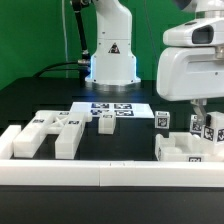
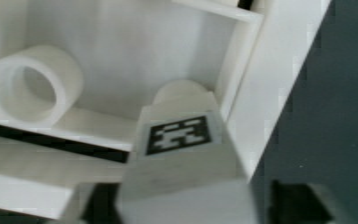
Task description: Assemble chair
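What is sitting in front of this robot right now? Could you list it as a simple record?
robot: white arm base at the back of the black table
gripper: two-finger gripper, lowered at the exterior view's right
between its fingers: white tapered plastic piece with a square tag; clamped or not, cannot tell
beside that: white plastic frame piece with a round ring inside
loose parts: chunky white plastic blocks, exterior view's left
marker board: flat white marker board, mid-table

Black table (image 1: 135, 142), long white rail (image 1: 100, 172) along its near edge. Marker board (image 1: 118, 106) flat at mid-table, small tagged block (image 1: 106, 123) just in front. Blocky white chair parts (image 1: 55, 132) grouped toward the exterior view's left; tagged pieces (image 1: 163, 118) and a larger framed part (image 1: 185, 152) toward its right.
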`<state>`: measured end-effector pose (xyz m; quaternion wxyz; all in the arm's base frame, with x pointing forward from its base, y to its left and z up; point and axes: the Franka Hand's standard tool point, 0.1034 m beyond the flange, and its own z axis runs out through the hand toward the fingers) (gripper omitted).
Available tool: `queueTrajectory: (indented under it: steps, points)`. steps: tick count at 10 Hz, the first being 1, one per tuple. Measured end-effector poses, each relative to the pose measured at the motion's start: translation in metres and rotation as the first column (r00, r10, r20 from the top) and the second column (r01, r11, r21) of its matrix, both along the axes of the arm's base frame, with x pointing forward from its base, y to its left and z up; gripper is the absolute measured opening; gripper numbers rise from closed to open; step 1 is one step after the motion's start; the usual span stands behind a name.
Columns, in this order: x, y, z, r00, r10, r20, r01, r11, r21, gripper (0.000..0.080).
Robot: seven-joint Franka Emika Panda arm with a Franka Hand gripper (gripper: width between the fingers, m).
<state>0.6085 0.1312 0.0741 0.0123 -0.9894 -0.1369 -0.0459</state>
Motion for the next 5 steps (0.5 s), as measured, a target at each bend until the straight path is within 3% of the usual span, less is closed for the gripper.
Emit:
queueTrajectory:
  steps: [1,5]
  points:
    - [0.0001,-0.0005,0.0,1.0,-0.001,0.0,0.001,1.0,0.0,0.0288]
    - [0.0001,-0.0006,0.0,0.998,-0.065,-0.003,0.065,0.998,0.007,0.0288]
